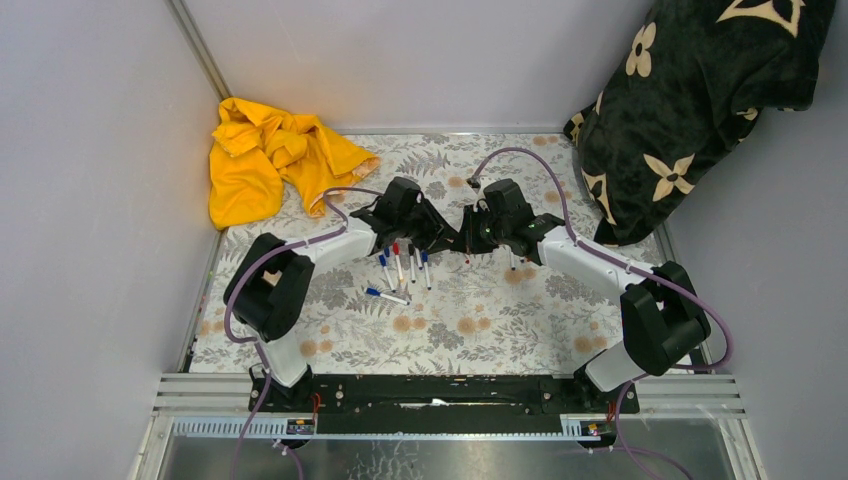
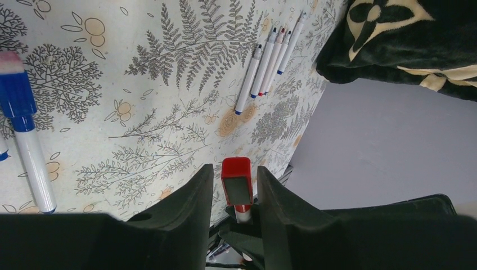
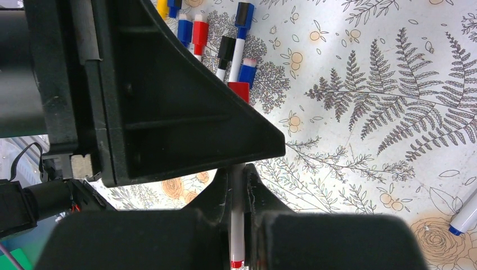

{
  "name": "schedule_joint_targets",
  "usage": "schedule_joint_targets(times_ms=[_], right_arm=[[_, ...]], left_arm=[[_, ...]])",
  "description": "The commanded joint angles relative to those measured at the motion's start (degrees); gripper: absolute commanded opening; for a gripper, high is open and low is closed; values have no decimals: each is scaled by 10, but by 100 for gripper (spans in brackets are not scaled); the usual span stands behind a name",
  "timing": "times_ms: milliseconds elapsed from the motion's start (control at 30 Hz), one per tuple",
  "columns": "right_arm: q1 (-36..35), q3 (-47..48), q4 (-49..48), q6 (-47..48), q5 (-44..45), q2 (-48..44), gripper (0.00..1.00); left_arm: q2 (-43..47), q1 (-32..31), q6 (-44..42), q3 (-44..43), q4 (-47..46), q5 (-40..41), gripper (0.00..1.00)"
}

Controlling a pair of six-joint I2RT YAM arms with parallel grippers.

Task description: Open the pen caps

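Observation:
My two grippers meet above the middle of the flowered cloth. My right gripper [image 3: 241,174] [image 1: 478,238] is shut on the white barrel of a red pen [image 3: 237,225]. That pen's red cap [image 2: 237,188] [image 3: 239,90] stands between the fingers of my left gripper [image 2: 234,171] [image 1: 445,240]. The left jaws stand around the cap with a narrow gap on each side. Several capped pens [image 1: 400,265] [image 3: 225,39] lie under the left arm, some with blue caps [image 2: 16,93]. Several uncapped pens [image 2: 270,62] [image 1: 518,262] lie in a row near the right arm.
A crumpled yellow cloth [image 1: 270,155] lies at the back left. A dark blanket with cream flowers [image 1: 700,110] [image 2: 405,34] is piled at the back right. Grey walls close in the table. One blue-ended pen [image 1: 385,295] lies apart, nearer the front.

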State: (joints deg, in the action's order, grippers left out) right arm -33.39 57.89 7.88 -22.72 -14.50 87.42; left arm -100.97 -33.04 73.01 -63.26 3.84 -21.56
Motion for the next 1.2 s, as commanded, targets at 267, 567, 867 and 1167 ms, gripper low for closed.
schedule_joint_targets(times_ms=[267,567,867,1167], right_arm=[[3,-11,-20,5,-13,-13,0],[3,-25,-25,6,-22,-10,0],[3,-99,-22,-2,-7,-59,0],[3,-187,-36,-31,-5,-119,0]], left_arm=[[-4,-2,15,-29,1,31,21],[13,-3,8,-24,9,71,0],[-4,35,7,-40,27,141,0],[-26,61,29,-55,18,178,0]])
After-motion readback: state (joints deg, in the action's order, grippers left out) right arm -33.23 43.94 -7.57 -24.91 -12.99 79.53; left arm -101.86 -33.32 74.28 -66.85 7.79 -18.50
